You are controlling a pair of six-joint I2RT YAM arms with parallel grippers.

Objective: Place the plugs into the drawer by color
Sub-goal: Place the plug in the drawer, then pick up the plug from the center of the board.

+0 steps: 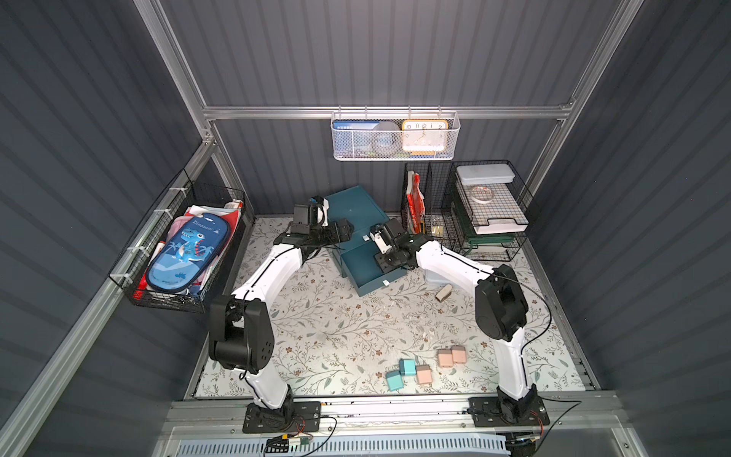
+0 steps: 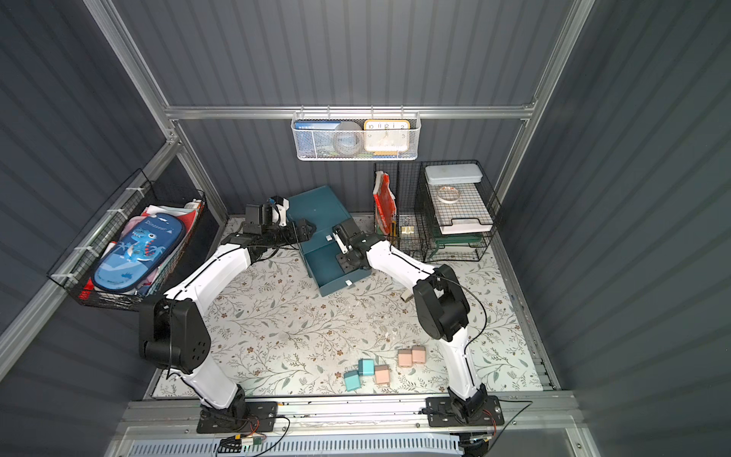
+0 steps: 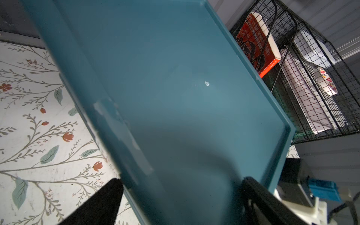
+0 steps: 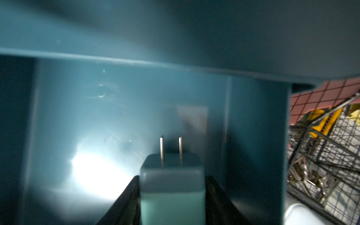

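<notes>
The dark teal drawer cabinet (image 1: 352, 205) stands at 12 o'clock, its open drawer (image 1: 358, 273) pulled toward 5 o'clock. The left gripper (image 3: 181, 180) hangs spread over the cabinet top. The right gripper (image 4: 172, 176) reaches into the open drawer, pinching a light blue-teal plug (image 4: 172, 191) whose prongs point straight ahead of the claw.

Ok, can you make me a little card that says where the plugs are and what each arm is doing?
right end effector: closed on a blue-teal plug, reaching into the open drawer
left end effector: open, empty, close to the top of the drawer cabinet
blue-teal plugs on the table: two
pink plugs on the table: three
green plugs: none in sight
</notes>
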